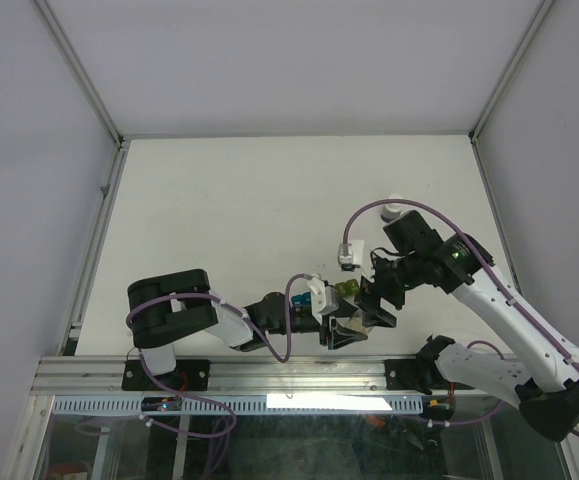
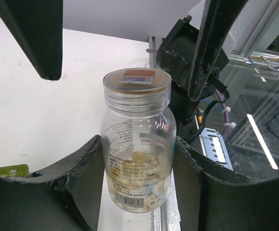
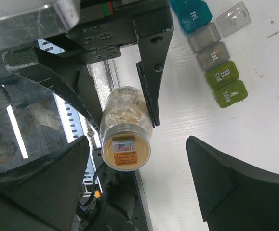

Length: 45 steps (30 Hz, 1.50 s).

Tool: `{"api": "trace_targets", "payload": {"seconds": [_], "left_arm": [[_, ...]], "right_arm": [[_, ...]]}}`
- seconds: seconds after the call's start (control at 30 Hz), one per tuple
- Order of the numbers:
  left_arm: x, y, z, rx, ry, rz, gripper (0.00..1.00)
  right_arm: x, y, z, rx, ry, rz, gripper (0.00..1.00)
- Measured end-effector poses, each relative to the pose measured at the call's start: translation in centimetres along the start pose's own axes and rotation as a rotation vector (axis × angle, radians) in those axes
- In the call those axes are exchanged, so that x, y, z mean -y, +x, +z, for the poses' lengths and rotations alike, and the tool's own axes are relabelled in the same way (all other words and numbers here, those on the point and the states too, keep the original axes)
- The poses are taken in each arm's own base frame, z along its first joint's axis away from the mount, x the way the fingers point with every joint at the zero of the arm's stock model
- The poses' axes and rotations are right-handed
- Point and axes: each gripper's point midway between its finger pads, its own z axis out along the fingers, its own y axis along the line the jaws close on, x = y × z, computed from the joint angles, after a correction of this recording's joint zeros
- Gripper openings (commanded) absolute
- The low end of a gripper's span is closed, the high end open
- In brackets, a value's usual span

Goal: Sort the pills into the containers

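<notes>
Your left gripper is pinching a clear pill bottle, one black finger pressed to each side of its lower body, so the jaws are closed on the glass rather than on each other. You can see pale pills heaped inside the bottle, printed labels on its wall, and a clear screw lid with an orange-and-white sticker on its top. Your right gripper faces that lid end-on with its fingers spread wide, one to either side of the lid and neither touching it; in the left wrist view the same two fingers show as dark bars above and beyond the bottle. The bottle hangs at the near edge of the white table, just beside the metal rail. The containers lie flat on the table a little past the bottle: a strip of joined cells that reads teal, grey, grey, then two yellow-green, with day names printed on the lids. One clear lid flap stands open at the teal and grey end. From above, the strip's green end sits just beside both grippers.
</notes>
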Motion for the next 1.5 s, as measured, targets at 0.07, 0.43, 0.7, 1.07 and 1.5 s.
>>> {"api": "trace_targets", "payload": {"seconds": [0.07,0.43,0.7,1.07,1.5], "left_arm": [[-0.1,-0.2,0.0,0.005,-0.008,0.0,0.0],[-0.8,-0.4,0.0,0.013,-0.047,-0.004,0.0],[-0.2,-0.9,0.0,0.03,-0.018,0.006,0.0],[1.2,-0.1,0.0,0.004,0.067,0.008,0.0],[1.0,1.5,-1.7,-0.03,0.042,-0.009,0.0]], "right_arm": [[0.0,0.1,0.1,-0.009,0.005,-0.001,0.81],[-0.1,0.5,0.7,-0.05,-0.01,0.009,0.26],[-0.8,0.2,0.0,-0.049,-0.099,-0.23,0.13],[-1.1,-0.7,-1.4,-0.007,-0.212,-0.942,0.14],[7.8,2.0,0.0,-0.055,0.211,-0.443,0.06]]}}
